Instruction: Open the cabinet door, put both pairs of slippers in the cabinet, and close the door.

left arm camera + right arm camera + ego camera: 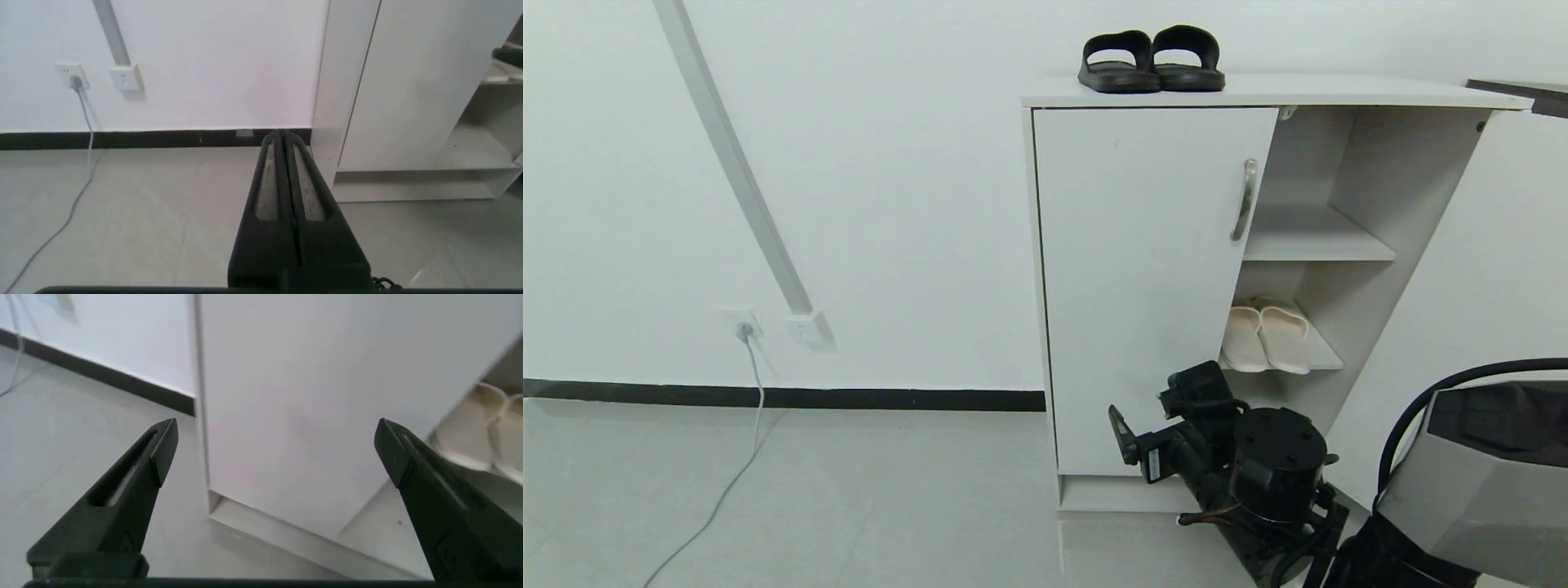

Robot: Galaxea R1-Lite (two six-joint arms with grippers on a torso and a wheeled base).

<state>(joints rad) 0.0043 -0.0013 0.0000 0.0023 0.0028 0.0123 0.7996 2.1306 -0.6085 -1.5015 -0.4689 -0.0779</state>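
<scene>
A pair of black slippers stands on top of the white cabinet. Its left door is closed, with a metal handle; the right door is swung open. A pair of white slippers rests on the lower shelf inside. My right gripper is open and empty, low in front of the closed door, left of the white slippers. My left gripper is shut and empty, low over the floor, left of the cabinet.
A grey cable runs from a wall socket across the tiled floor left of the cabinet. A conduit slants down the wall. A black skirting strip lines the wall. The upper shelf is bare.
</scene>
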